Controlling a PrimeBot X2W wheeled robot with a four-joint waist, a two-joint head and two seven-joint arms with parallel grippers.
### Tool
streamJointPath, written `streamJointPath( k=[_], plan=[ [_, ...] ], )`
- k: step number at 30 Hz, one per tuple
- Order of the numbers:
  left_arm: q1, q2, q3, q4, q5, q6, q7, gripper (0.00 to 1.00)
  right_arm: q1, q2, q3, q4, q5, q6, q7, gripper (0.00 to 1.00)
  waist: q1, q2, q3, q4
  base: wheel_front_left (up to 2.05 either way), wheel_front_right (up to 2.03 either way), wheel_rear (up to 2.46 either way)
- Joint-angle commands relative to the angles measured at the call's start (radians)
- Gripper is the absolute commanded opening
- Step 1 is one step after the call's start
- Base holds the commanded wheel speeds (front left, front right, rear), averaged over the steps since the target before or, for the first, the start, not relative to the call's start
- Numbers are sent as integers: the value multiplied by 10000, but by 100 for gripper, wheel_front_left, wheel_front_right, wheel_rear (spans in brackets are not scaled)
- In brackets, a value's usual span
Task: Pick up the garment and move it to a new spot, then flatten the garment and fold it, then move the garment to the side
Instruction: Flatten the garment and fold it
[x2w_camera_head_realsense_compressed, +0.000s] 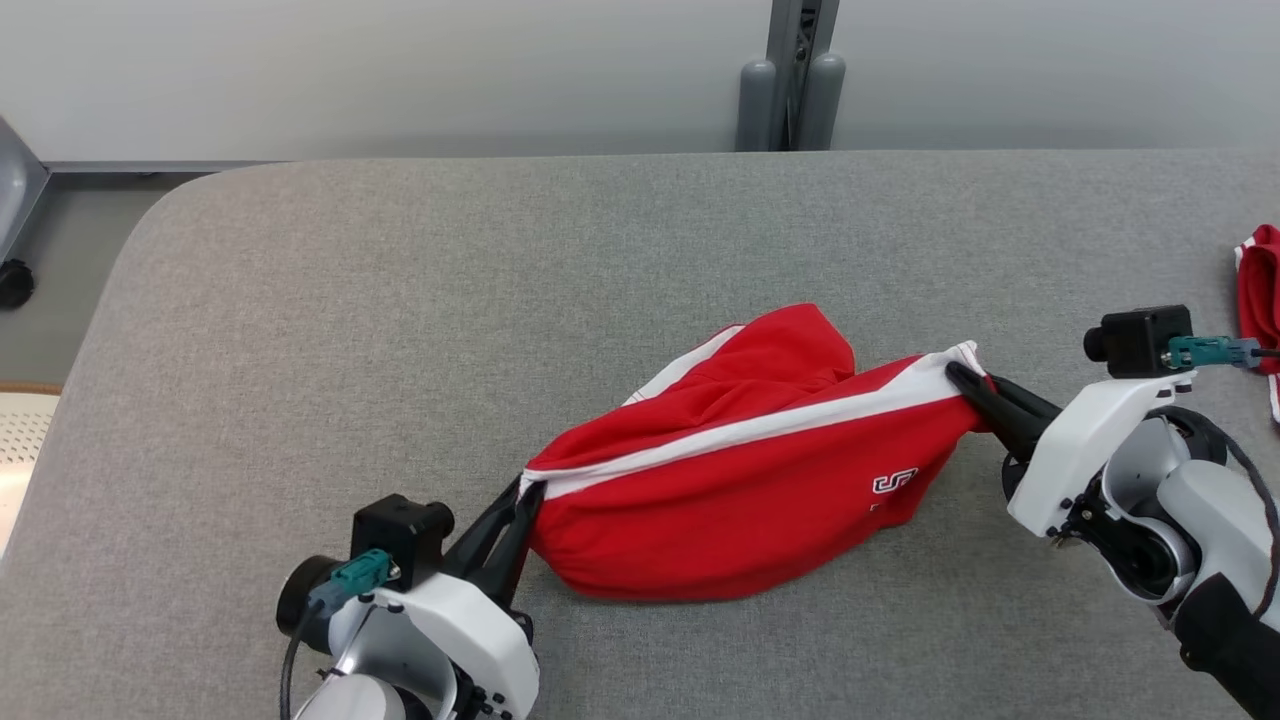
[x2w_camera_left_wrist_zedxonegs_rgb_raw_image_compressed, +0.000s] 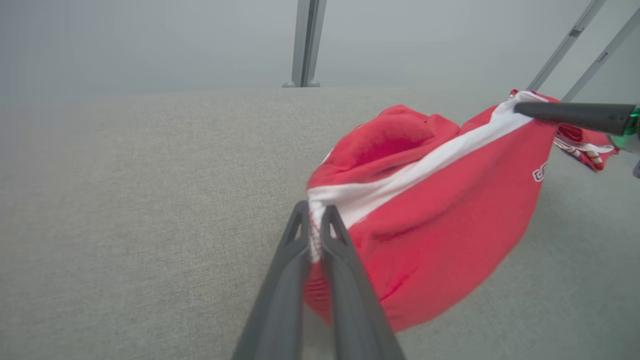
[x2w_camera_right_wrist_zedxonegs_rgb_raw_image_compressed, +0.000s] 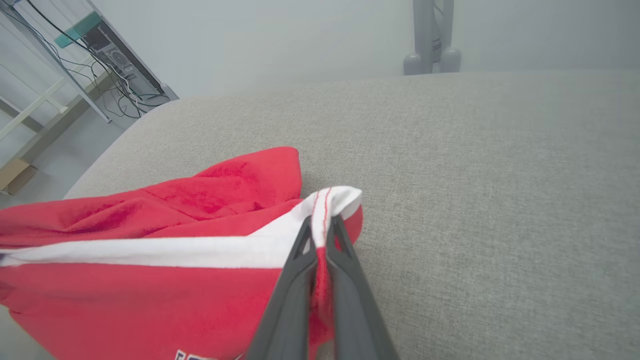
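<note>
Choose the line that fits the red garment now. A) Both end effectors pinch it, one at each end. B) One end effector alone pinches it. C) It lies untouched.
A: the left end effector and the right end effector each clamp one end of the red garment.

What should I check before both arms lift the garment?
1. Left gripper shut on garment, at one end of the white band: ok.
2. Right gripper shut on the band's other end: ok.
3. Band nearly straight between the grips: ok.
4. Garment flat: not ok, it is bunched, with a hump behind the band.
5. Layers caught in each grip: cannot tell.
6. Red cloth at the table's right edge apart from the garment: ok.
</note>
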Motion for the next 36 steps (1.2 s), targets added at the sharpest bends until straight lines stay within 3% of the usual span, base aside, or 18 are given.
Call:
streamJointPath(
  k=[1, 6, 14, 24, 31, 36],
  plan=[
    [-233, 97, 125, -83, 52, 64, -101, 0, -135, -179, 41, -104, 111, -3, -165, 0, 0, 0, -110, -78, 0, 0, 0],
    [-516, 241, 516, -592, -440, -207, -221, 0, -356, -689, 50, -559, 339, -3, -772, 0, 0, 0, -485, -256, 0, 0, 0],
    [-1653, 711, 909, -1615, -1021, -676, 454, 0, -851, -1430, -213, -1720, 511, -5, -1606, 0, 0, 0, -1175, -541, 0, 0, 0],
    [-4355, 1263, 1288, -2585, -2018, -1039, 2084, 0, -2178, -2541, -995, -2793, 352, -5, -1854, 0, 0, 0, -1877, -911, 0, 0, 0],
    [-5790, 1426, 1217, -2496, -2394, -1154, 2729, 0, -2904, -2894, -1454, -2865, 148, -8, -1728, 4, 0, 0, -2137, -1056, 0, 0, 0],
    [-6171, 1372, 1018, -2010, -2768, -1214, 3029, 0, -2994, -2720, -1481, -2810, 25, -8, -1596, 0, 0, 0, -2081, -1155, 0, 0, 0]
  ],
)
